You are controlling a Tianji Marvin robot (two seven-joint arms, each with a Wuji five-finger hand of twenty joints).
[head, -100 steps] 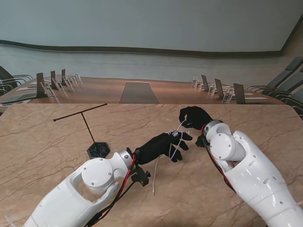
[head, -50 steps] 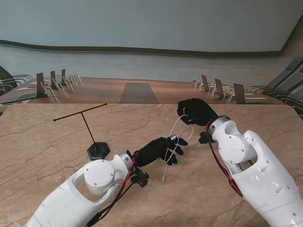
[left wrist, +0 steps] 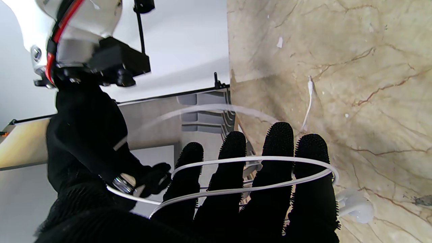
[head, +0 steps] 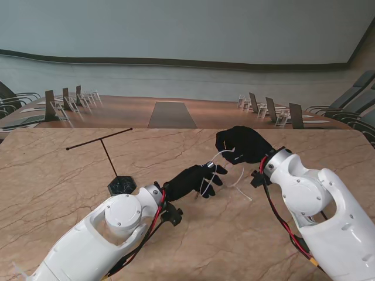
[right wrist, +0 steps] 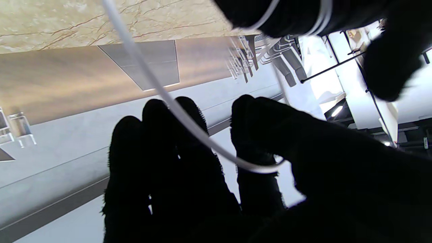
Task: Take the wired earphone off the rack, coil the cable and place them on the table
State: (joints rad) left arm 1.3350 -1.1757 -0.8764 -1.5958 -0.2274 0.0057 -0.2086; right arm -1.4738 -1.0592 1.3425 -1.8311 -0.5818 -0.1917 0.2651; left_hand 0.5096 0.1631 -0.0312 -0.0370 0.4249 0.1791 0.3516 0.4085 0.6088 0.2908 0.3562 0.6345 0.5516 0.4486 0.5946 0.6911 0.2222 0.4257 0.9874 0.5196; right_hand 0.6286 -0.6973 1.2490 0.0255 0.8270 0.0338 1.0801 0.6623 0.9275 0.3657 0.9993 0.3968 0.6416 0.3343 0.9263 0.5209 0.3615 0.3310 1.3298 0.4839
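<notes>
I am holding my left hand [head: 190,180] stiff with fingers [left wrist: 233,175] spread as a spool, the cable [left wrist: 249,160] looped around them above the worktop [head: 58,181] (rack [head: 111,161] bare), while my right hand [head: 241,144], pinching the cable's run, is leading it around.
</notes>
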